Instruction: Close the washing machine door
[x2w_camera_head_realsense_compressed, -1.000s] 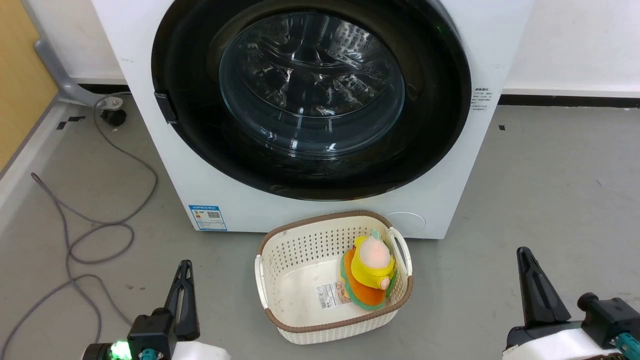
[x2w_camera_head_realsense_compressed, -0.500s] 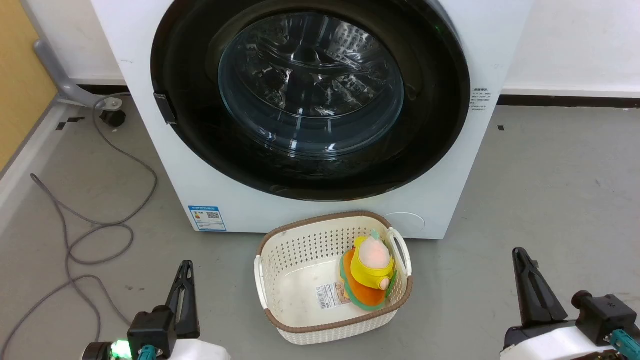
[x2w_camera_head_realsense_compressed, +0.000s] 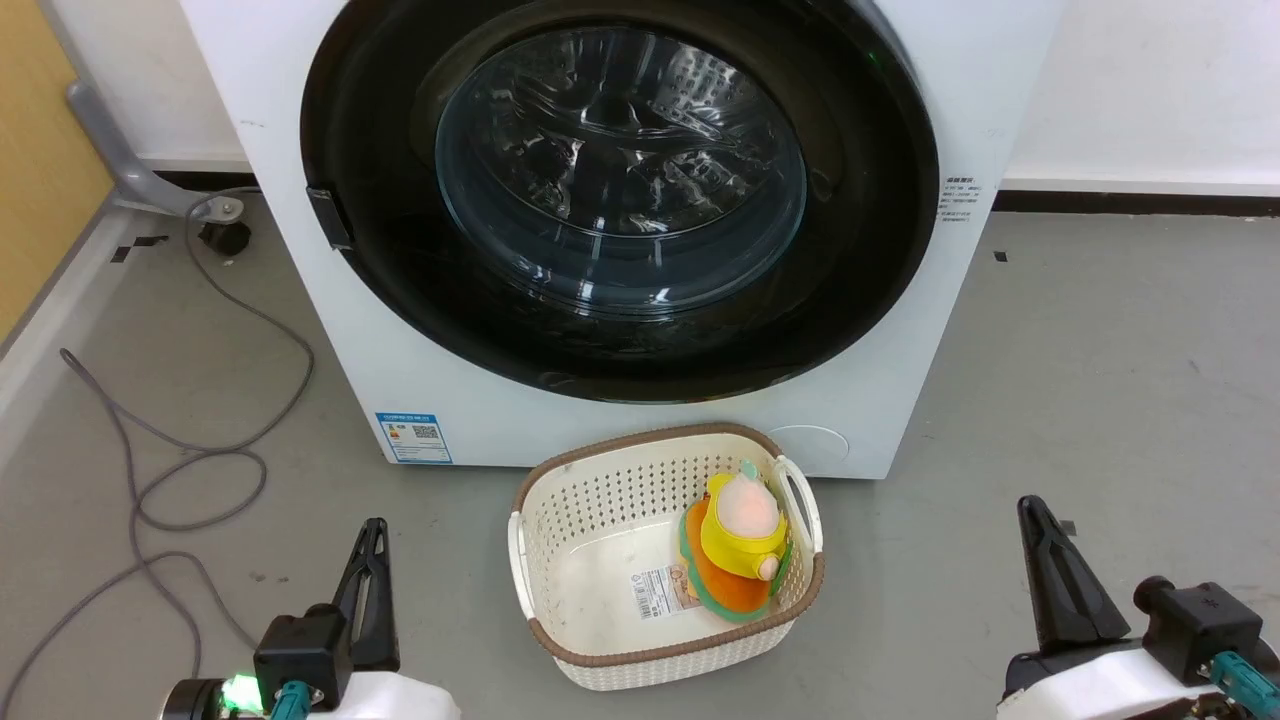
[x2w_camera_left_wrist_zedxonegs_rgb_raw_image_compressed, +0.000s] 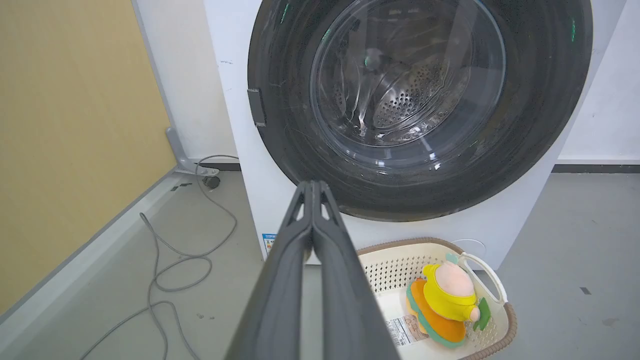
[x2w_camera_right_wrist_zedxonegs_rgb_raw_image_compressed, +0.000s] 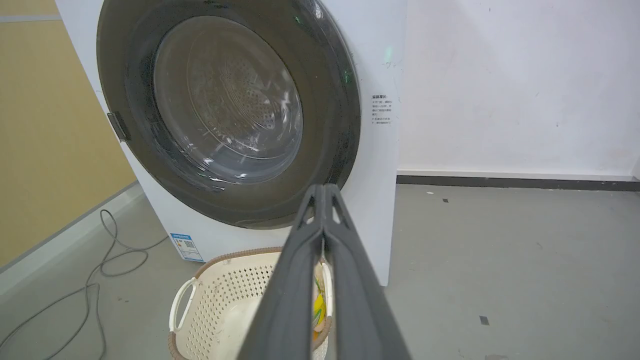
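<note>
— Where is the washing machine door (x2w_camera_head_realsense_compressed: 620, 190), the large round glossy black one with the bulging glass window?
— Lying against the front of the big white box-shaped washing machine (x2w_camera_head_realsense_compressed: 900, 350), covering its round opening. It looks flush all round, though from these angles I can't be sure the catch is home.
— And the 2 grippers?
— Both are low over the grey floor (x2w_camera_head_realsense_compressed: 1100, 380), well apart from the machine. The left gripper (x2w_camera_head_realsense_compressed: 371, 540) sits at lower left with its 2 dark fingers pressed together and nothing between them. The right gripper (x2w_camera_head_realsense_compressed: 1035, 520) at lower right is the same: fingers tip to tip, empty.
— Anything between them?
— A cream perforated plastic basket (x2w_camera_head_realsense_compressed: 600, 495) with a brown rim, just in front of the machine. A yellow and orange plush toy (x2w_camera_head_realsense_compressed: 745, 545) lies inside at its right end. A grey cable (x2w_camera_head_realsense_compressed: 200, 470) loops on the floor to the left.
</note>
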